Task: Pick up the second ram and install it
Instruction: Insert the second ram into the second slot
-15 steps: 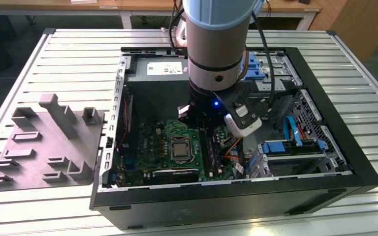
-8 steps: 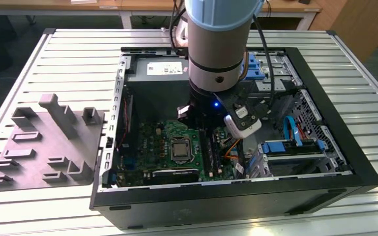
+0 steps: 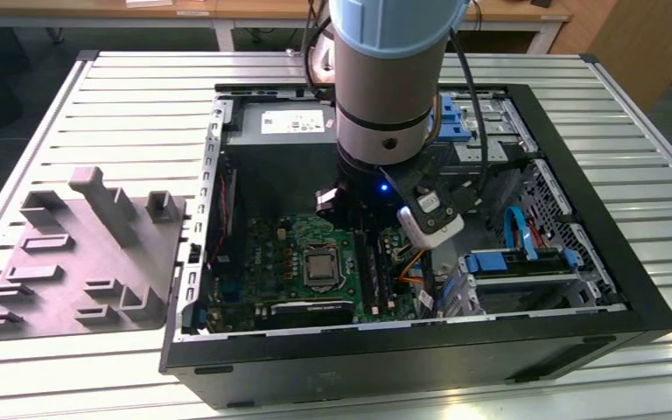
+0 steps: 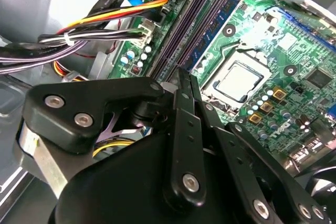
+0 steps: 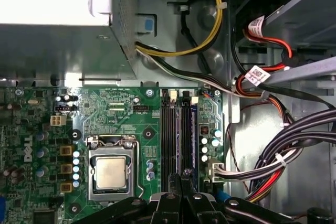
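My gripper (image 4: 182, 77) is down inside the open computer case (image 3: 192, 262), over the memory slots (image 5: 172, 135) of the green motherboard (image 5: 126, 119). Its two thin black fingers (image 5: 181, 182) are pressed together, and nothing shows between them. A dark-blue ram stick (image 4: 219, 20) stands seated in the slot beside the empty dark ones, also seen as a ram stick (image 5: 192, 132) in the first wrist view. The fingertips sit right at this stick's near end. I cannot tell whether they touch it. In the exterior view the arm's wrist (image 3: 385, 131) covers only the slots' far end.
The bare processor (image 5: 110, 172) lies beside the slots. Bundled cables (image 5: 283, 150) run close on the slots' other side, under the drive bays. The grey power-supply box (image 5: 52, 24) fills the far end of the case. A grey moulded fixture plate (image 3: 80, 262) lies on the slatted table at the exterior view's left.
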`<state>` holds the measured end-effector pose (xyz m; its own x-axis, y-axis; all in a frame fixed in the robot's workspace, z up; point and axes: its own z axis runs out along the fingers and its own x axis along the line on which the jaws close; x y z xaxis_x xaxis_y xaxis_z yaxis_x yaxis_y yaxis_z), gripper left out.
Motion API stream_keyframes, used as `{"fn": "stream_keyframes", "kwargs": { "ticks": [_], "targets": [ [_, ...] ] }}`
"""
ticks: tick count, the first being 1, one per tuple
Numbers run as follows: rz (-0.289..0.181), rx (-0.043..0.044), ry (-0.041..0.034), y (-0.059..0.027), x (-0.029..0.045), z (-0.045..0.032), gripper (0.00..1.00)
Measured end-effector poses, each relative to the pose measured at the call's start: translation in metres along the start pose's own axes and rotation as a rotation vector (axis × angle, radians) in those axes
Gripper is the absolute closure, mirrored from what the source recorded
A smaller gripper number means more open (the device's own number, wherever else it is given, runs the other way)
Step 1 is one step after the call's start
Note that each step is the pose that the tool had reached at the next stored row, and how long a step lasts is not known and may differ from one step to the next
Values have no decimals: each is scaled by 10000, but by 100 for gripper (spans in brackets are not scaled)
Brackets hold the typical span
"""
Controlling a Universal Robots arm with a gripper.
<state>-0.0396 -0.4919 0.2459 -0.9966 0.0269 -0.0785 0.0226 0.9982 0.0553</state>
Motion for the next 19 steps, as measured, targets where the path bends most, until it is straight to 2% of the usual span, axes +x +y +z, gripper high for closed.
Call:
{"fn": "stream_keyframes", "kwargs": {
  "ticks": [2, 3, 19],
  "targets": [
    [-1, 0, 0, -1, 1, 17, 88],
    [14, -176, 4, -3, -1, 47, 88],
    [13, -175, 2, -14, 4, 115, 88]
  ]
}}
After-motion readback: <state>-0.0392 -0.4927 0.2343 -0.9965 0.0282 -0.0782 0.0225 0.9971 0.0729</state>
